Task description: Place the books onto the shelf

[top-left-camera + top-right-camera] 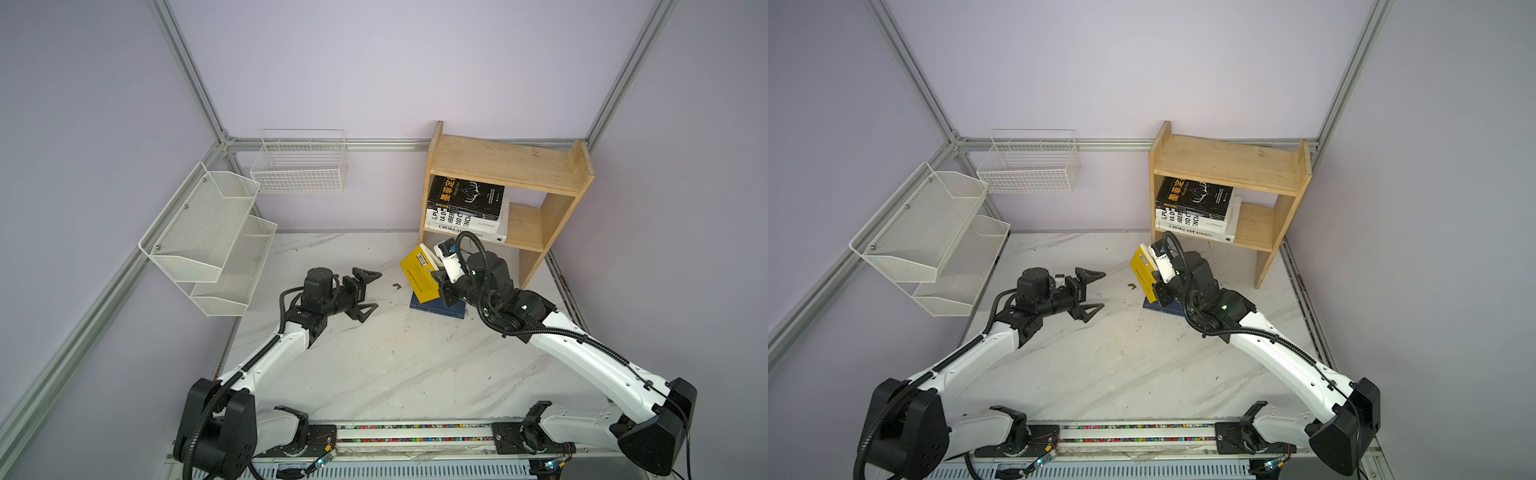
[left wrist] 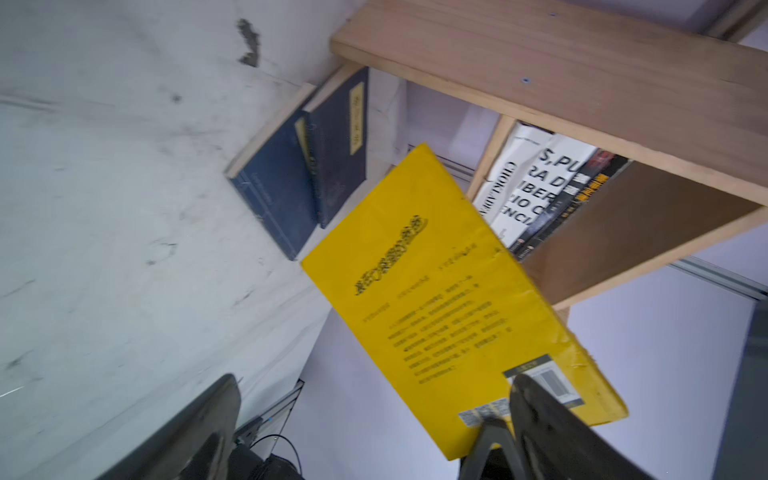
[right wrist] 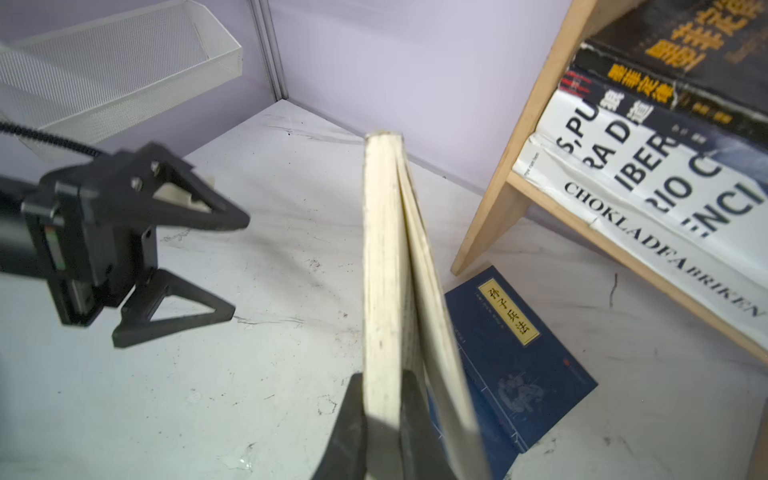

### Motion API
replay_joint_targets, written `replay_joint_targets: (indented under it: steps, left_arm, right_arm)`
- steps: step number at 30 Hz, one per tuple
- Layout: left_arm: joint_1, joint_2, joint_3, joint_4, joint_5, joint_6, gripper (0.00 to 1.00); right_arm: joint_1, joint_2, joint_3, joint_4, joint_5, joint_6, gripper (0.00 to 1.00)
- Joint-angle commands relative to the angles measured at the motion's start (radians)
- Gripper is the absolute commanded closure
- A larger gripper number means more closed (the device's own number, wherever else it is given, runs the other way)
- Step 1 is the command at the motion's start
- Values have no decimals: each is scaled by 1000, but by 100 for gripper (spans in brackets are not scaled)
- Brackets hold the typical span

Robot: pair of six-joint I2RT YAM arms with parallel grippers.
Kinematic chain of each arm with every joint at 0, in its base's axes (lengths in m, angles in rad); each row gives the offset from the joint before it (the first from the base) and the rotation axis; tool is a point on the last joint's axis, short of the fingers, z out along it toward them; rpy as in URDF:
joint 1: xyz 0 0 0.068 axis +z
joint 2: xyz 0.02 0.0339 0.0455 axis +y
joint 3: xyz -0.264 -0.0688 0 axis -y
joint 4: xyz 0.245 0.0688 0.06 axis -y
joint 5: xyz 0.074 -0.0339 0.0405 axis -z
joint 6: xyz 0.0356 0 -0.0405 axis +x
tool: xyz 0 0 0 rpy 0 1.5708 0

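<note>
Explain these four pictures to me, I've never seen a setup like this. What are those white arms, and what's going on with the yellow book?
Two robot arms work at a white table. Two pictures look down from above; two come from a camera on each wrist. The right gripper is shut on a yellow book, held up at a tilt. The left gripper is open and empty. Two dark blue books lie on the table by the wooden shelf, whose lower level holds a stack of black and white books.
</note>
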Motion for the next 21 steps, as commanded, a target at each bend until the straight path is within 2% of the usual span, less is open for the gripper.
replay_joint_targets:
  steps: [1, 5, 8, 14, 21]
  left_arm:
    - [14, 63, 170, 185, 129, -92, 1]
    - [15, 187, 200, 355, 183, -221, 4]
    - [13, 249, 214, 415, 221, -274, 10]
    - [14, 297, 239, 393, 257, -276, 17]
    - [11, 346, 285, 376, 317, -266, 35]
  right_arm:
    - [32, 5, 48, -1, 34, -171, 98]
    - [88, 1, 52, -1, 95, -230, 98]
    - [123, -2, 52, 22, 141, -264, 98]
    - [172, 23, 57, 57, 241, -348, 98]
    - [210, 33, 13, 175, 340, -483, 98]
